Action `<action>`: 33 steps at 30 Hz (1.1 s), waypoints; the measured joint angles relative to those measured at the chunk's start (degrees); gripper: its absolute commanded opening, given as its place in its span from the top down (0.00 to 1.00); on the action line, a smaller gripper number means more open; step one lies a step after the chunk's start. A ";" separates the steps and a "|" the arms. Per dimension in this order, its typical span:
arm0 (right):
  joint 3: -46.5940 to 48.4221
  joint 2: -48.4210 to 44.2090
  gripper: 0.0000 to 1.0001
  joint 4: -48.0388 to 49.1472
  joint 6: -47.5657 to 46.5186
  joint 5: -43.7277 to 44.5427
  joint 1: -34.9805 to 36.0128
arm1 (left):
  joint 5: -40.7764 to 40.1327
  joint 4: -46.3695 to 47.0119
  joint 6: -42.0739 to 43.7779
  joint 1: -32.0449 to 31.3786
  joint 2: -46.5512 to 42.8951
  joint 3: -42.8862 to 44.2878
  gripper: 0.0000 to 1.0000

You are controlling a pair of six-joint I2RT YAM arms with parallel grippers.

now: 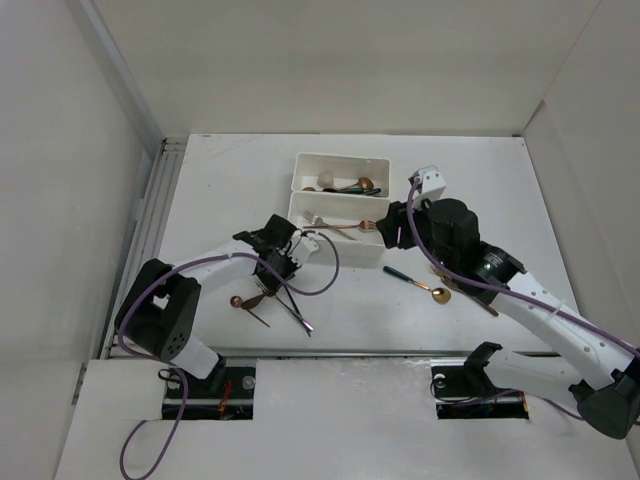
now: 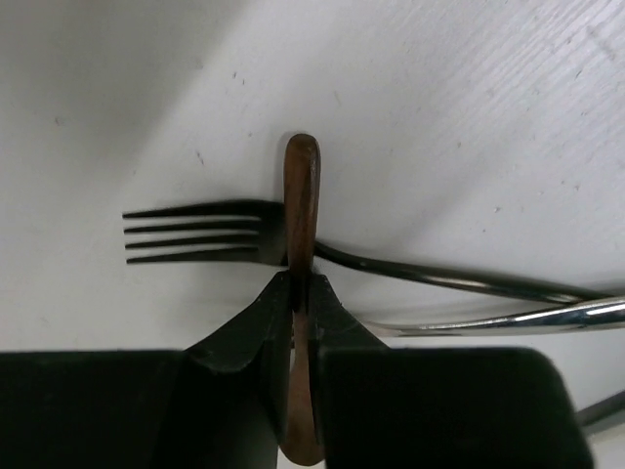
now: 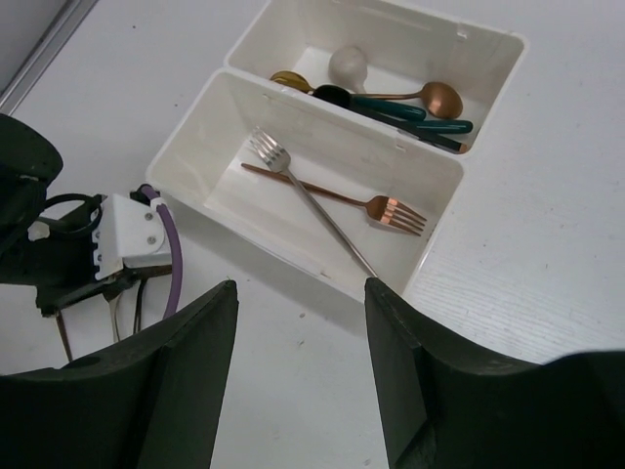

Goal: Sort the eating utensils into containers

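Observation:
My left gripper [image 2: 303,278] is shut on the slim handle of a copper utensil [image 2: 301,191], seen edge-on and held just above the table. A black fork [image 2: 200,233] and a silver handle [image 2: 518,317] lie under it. In the top view the left gripper [image 1: 272,262] is left of the two joined white trays. The near tray [image 1: 300,222] holds a silver fork [image 3: 293,181] and a copper fork [image 3: 395,211]. The far tray [image 1: 300,165] holds several spoons [image 3: 437,98]. My right gripper [image 3: 301,285] is open and empty, above the table by the near tray's right end.
A gold spoon with a dark green handle [image 1: 420,284] lies on the table under the right arm, with a copper utensil [image 1: 472,297] partly hidden beside it. A copper spoon [image 1: 237,300] and dark utensils [image 1: 297,314] lie by the left gripper. White walls enclose the table.

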 measured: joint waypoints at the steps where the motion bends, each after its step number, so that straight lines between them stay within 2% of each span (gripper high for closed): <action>1: 0.00 -0.13 0.40 0.00 -0.13 0.09 0.00 | 0.28 -0.83 -0.17 0.31 -0.02 0.22 1.00; 8: 0.00 -0.28 0.40 -0.04 -1.01 0.42 0.00 | 1.20 -8.46 -0.59 0.96 -3.34 4.98 1.00; 14: 0.00 -1.40 0.40 -0.13 -2.47 0.52 0.00 | -0.66 -15.13 0.87 0.96 -7.08 17.59 1.00; 18: 0.00 -2.78 0.36 0.35 -4.37 0.52 -0.13 | -3.74 -15.98 6.08 0.96 -8.28 26.14 1.00; 21: 0.02 -2.95 0.35 1.51 -5.62 0.07 -1.29 | -5.97 -11.96 12.33 0.96 -7.80 30.49 1.00; 25: 1.29 -0.13 0.35 3.41 -7.04 0.00 -4.59 | -7.17 -2.86 20.63 0.96 -0.15 38.29 1.00; 31: 4.85 7.06 0.35 5.09 -8.59 0.98 -8.61 | -6.10 8.92 28.02 0.96 23.54 57.24 1.00; 33: 5.66 8.09 0.35 5.16 -8.74 2.01 -9.68 | -5.18 10.82 28.85 0.96 29.33 60.41 1.00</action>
